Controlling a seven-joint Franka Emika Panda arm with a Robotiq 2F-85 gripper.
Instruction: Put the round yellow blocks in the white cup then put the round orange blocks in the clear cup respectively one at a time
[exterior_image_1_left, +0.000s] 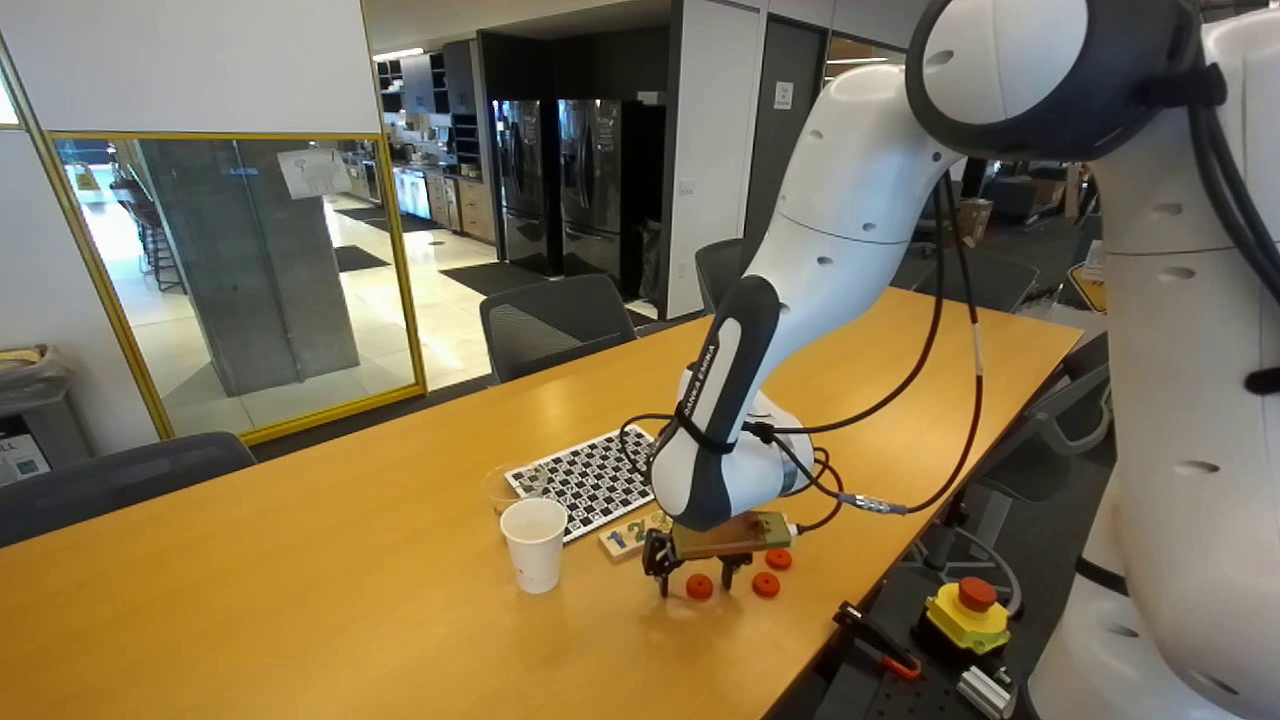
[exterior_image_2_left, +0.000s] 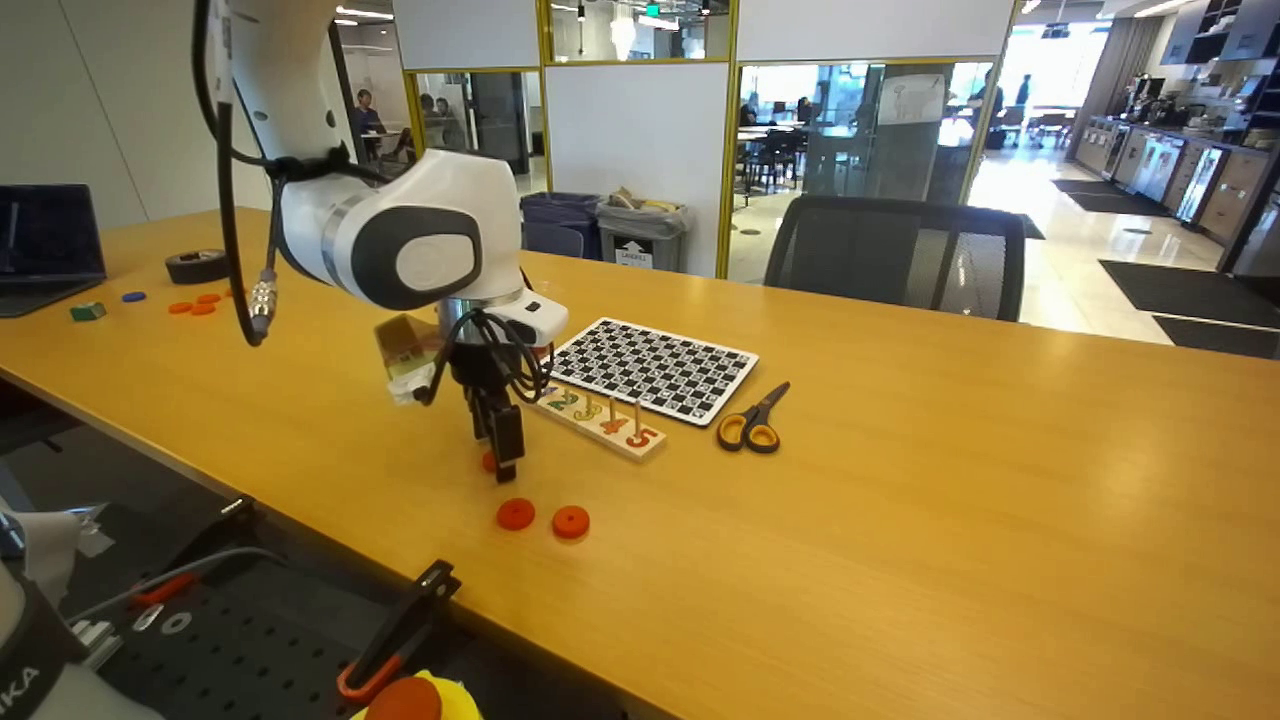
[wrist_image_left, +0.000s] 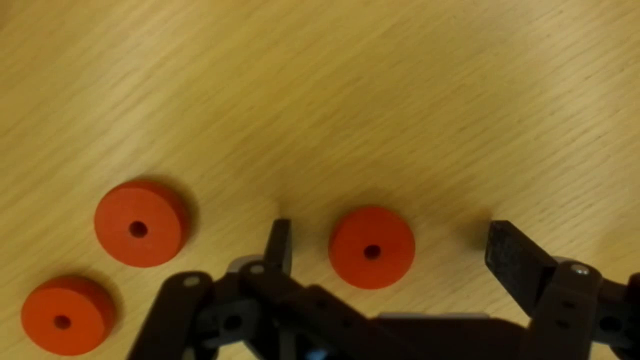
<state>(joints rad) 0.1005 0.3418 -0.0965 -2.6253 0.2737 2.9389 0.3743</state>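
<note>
So my gripper (wrist_image_left: 390, 237) is hanging low over the table (wrist_image_left: 425, 100), jaws spread really wide and released. An orange disc (wrist_image_left: 372, 230) is sitting between them, a bit closer to the left jaw in the wrist view. Table is showing on both sides of it, so I'm touching neither edge. Honestly I'm not able to tell if my jaws are reaching the table. A second disc (wrist_image_left: 137, 212) and a third disc (wrist_image_left: 62, 305) are lying outside my jaws, to the left in that view, just beside each other. In an exterior view the white cup (exterior_image_1_left: 535, 550) is standing upright to my left, with what's looking like the clear cup (exterior_image_1_left: 496, 486) on its far side, super faint.
</note>
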